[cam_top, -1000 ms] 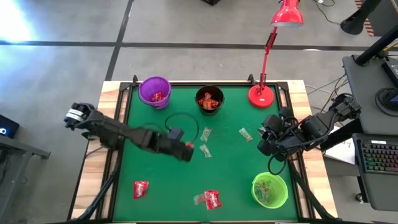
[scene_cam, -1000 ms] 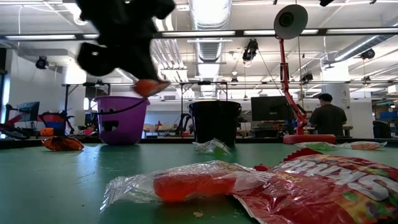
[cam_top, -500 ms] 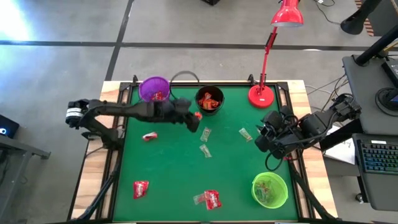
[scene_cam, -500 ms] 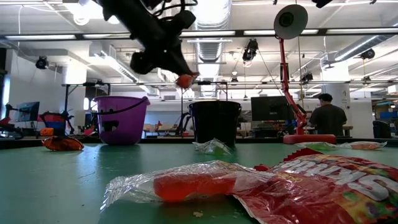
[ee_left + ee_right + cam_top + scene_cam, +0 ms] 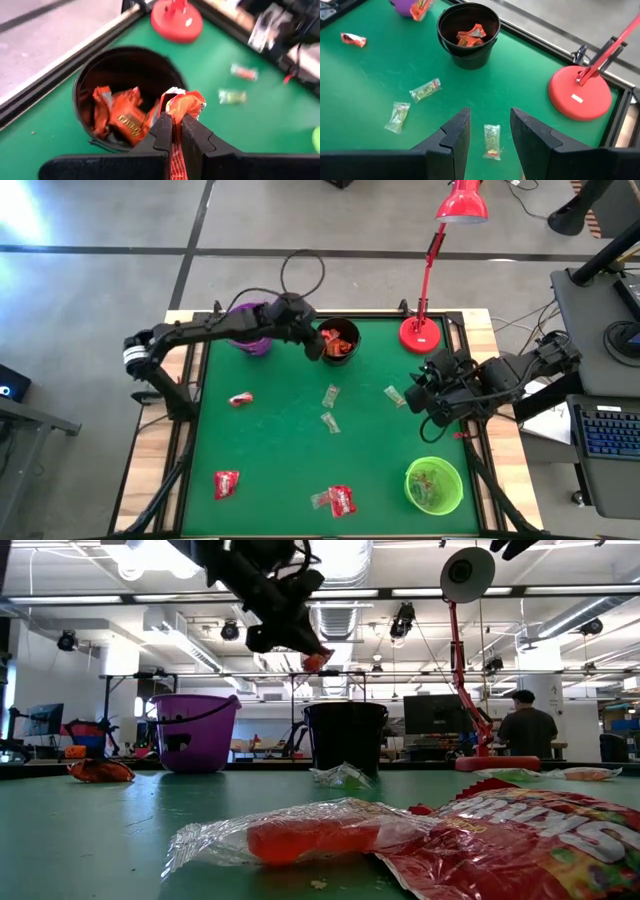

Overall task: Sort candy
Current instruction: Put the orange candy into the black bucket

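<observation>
The left gripper (image 5: 177,125) is held above the near rim of the black cup (image 5: 337,340) at the far side of the green table (image 5: 270,450), its fingers clenched on an orange-wrapped candy (image 5: 184,104) that sticks up between the tips. In the low view the same candy (image 5: 317,660) is seen hanging in the air above the black cup (image 5: 345,736), clear of its rim. More orange-wrapped sweets (image 5: 120,116) are piled inside that cup. The purple cup (image 5: 247,327) stands just beside the black one, partly covered by the left arm, and something red or orange seems to lie in it, though this is hard to make out. The right gripper (image 5: 487,127) is kept near the table's right edge with its fingers spread apart and nothing between them; a greenish cellophane candy (image 5: 492,140) lies on the cloth below it. Two more greenish candies (image 5: 329,395) (image 5: 329,420) are found near the middle of the table, with a reddish one just beside the right gripper (image 5: 422,395). A small red candy (image 5: 240,399) lies toward the left side, another red one (image 5: 226,483) near the front left, and a red wrapper with a clear packet (image 5: 337,500) at the front centre. The green cup (image 5: 434,485) stands at the front right, and the red desk lamp (image 5: 421,333) at the far right.
</observation>
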{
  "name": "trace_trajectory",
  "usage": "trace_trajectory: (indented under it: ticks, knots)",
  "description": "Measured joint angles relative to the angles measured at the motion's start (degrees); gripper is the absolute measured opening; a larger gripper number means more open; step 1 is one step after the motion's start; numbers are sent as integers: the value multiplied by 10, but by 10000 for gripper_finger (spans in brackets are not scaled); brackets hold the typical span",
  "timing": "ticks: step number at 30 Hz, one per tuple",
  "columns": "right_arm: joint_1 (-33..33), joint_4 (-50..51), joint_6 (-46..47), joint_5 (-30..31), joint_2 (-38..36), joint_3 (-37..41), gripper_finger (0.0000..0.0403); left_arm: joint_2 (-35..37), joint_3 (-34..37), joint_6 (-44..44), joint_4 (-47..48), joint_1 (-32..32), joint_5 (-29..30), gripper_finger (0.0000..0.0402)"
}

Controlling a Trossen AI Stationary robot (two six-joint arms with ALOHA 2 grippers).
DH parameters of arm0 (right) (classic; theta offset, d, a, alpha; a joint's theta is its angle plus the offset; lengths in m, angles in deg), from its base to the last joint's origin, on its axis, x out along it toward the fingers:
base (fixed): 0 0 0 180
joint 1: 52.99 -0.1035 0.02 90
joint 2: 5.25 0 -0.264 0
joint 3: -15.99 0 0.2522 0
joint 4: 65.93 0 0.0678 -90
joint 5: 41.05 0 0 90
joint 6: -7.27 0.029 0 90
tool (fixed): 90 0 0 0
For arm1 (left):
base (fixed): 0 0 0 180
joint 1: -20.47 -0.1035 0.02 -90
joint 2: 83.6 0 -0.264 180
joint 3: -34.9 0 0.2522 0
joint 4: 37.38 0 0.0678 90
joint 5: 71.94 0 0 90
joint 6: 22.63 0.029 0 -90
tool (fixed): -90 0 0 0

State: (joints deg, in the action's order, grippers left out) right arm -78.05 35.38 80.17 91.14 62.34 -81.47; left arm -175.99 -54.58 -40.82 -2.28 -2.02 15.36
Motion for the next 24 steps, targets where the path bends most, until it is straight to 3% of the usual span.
trace_trajectory:
  ticks: [10, 17, 24]
  knots:
    - [0, 0, 66, -1, 23, 0, 132, -123, -169, 157, 188, -36, -29, 0]
    - [0, 0, 67, -2, 57, 0, 132, -181, -248, 218, 207, -41, -41, 0]
    - [3, 0, 104, -2, 78, 0, 132, -187, -254, 258, 214, -48, -41, 1]
